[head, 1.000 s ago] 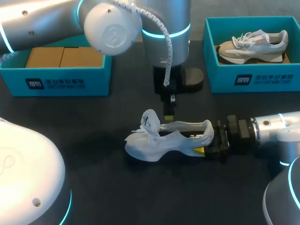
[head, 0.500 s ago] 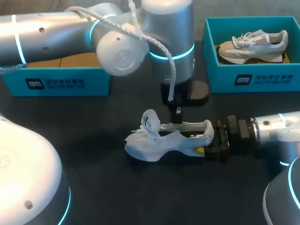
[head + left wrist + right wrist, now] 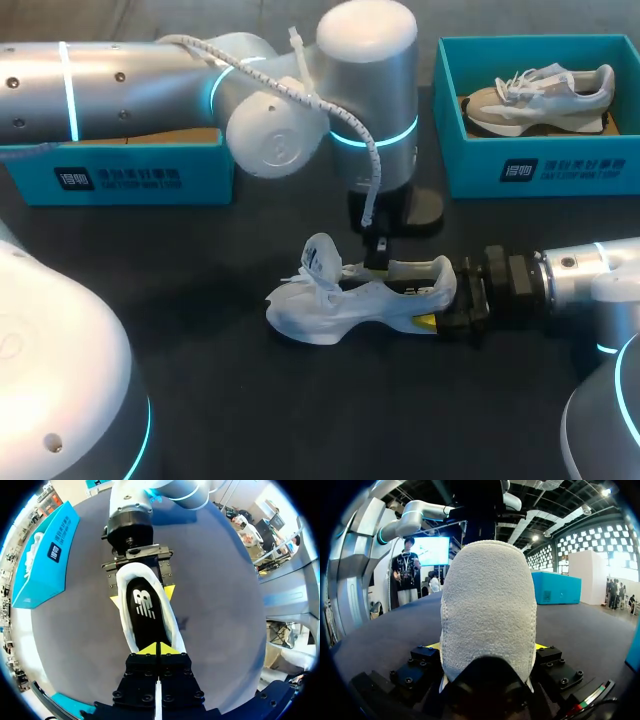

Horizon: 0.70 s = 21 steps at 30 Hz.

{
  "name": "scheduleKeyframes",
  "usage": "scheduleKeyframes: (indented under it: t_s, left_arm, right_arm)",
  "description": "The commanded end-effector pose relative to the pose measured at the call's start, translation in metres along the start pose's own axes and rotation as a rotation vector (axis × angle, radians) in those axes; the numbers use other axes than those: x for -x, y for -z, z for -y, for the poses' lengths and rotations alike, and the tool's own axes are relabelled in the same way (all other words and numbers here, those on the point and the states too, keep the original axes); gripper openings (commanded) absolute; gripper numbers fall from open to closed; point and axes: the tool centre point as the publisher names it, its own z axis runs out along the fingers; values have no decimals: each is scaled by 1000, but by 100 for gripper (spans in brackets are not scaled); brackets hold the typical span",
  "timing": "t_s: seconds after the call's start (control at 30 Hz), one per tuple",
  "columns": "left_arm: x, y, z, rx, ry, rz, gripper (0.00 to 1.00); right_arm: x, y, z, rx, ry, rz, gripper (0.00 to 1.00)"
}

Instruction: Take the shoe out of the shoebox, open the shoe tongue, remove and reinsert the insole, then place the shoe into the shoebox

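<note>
At mid-table, the right gripper clamped the shoe by its heel, while the left gripper, fingertips pressed together, likely needed to part them and pinch the insole edge squarely.

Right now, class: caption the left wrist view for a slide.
Left jaws, shut, at the insole of a shoe held at the heel by the right jaws.

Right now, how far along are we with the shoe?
Done: white shoe out on the table, tongue lifted. In hand: right pincer clamps the heel, left pincer sits shut over the insole, still inside. Left: pulling and reinserting it, then boxing the shoe.
</note>
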Motion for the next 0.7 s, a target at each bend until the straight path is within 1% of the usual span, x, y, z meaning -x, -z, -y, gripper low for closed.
scheduleKeyframes:
  t_s: [0.03,0.27,0.4,0.7]
  left_arm:
    - [4,-9,0,-1,7,-17,0]
    - [3,-14,-3,-6,17,-31,0]
    - [0,-16,-2,6,10,-30,0]
    - [-7,-36,-7,27,7,-98,0]
  right_arm:
    - [0,-1,2,-2,1,1,0]
    - [0,-1,2,-2,1,1,0]
    - [0,-1,2,-2,1,1,0]
    - [0,-1,2,-2,1,1,0]
